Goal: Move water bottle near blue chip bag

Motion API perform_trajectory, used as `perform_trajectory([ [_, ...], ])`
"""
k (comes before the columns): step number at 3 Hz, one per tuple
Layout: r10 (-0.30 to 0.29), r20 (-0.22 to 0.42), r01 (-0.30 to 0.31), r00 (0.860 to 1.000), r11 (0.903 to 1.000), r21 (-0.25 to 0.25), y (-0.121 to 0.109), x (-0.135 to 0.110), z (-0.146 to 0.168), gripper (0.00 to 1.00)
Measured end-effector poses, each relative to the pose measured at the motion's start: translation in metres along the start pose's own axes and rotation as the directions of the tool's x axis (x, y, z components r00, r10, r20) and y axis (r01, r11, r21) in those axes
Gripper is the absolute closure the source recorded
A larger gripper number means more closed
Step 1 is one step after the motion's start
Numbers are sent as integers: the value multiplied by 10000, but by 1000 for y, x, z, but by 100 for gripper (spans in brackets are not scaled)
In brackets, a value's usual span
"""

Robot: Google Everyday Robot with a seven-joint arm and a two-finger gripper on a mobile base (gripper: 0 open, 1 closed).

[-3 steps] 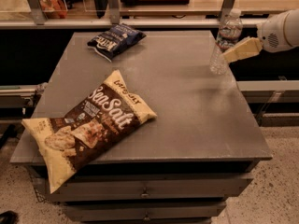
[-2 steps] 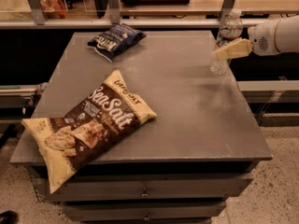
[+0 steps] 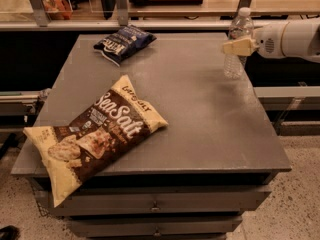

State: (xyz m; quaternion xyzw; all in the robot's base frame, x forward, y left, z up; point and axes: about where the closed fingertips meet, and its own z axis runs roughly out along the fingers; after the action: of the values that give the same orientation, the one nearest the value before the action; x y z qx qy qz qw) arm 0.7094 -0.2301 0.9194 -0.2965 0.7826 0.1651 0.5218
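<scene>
Apparently at the grasp step, the cream gripper (image 3: pixel 235 46) sits against the small clear plastic water bottle (image 3: pixel 242 24) standing at the far right edge of the grey metal table (image 3: pixel 200 114), and I cannot tell whether it grips, so next it needs a sure hold, then a carry left toward the small dark-blue chip bag (image 3: pixel 124 43).

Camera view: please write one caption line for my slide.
The gripper is at the water bottle, back right on the table; the blue chip bag lies back left.

Dim amber light — end effector (image 3: pixel 236 46) upper right
</scene>
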Motion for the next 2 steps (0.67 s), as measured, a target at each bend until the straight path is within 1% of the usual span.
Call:
perform_trajectory([
  [1, -622, 518, 614, 9967, 9980, 172, 3, -27, -3, 68],
  [2, -681, 545, 674, 9962, 9976, 141, 5, -28, 0, 91],
])
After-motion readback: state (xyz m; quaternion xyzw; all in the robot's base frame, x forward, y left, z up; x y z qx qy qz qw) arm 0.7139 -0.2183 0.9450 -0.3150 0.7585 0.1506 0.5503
